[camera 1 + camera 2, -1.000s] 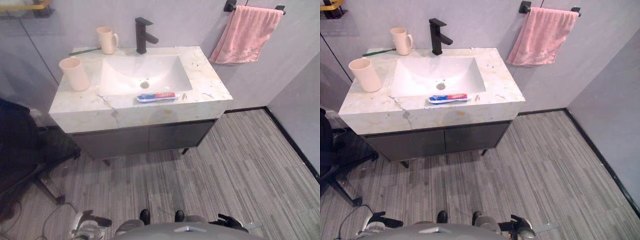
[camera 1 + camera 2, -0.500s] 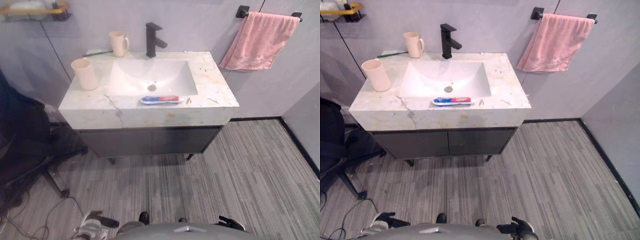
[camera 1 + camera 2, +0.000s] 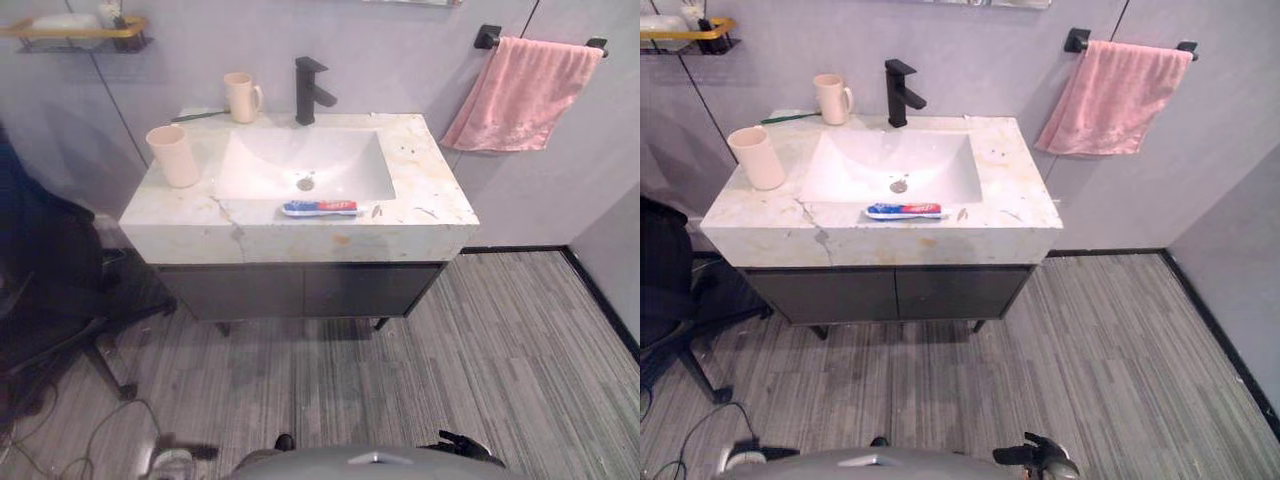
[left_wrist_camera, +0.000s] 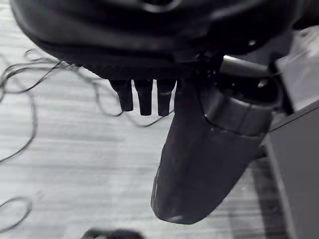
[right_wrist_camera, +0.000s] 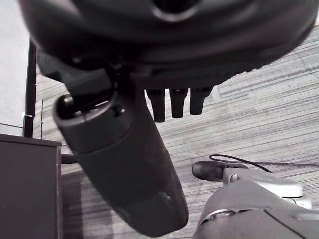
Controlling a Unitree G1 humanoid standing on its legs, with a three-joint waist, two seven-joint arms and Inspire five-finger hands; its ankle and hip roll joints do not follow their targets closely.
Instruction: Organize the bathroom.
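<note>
Here you see: toothpaste on surface at sink's front | left hand, right hand: fingers straight, apart, empty.

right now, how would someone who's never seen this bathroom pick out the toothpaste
Find the marble vanity top with the white basin. The toothpaste tube lies flat on the front rim, before the drain. It is the one blue, white and red item; the cups are plain beige.

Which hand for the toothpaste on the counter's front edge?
Marginally the right hand. Both hang low and empty, far from the vanity; the toothpaste tube lies slightly nearer the right hand, near centre. Weak call.
</note>
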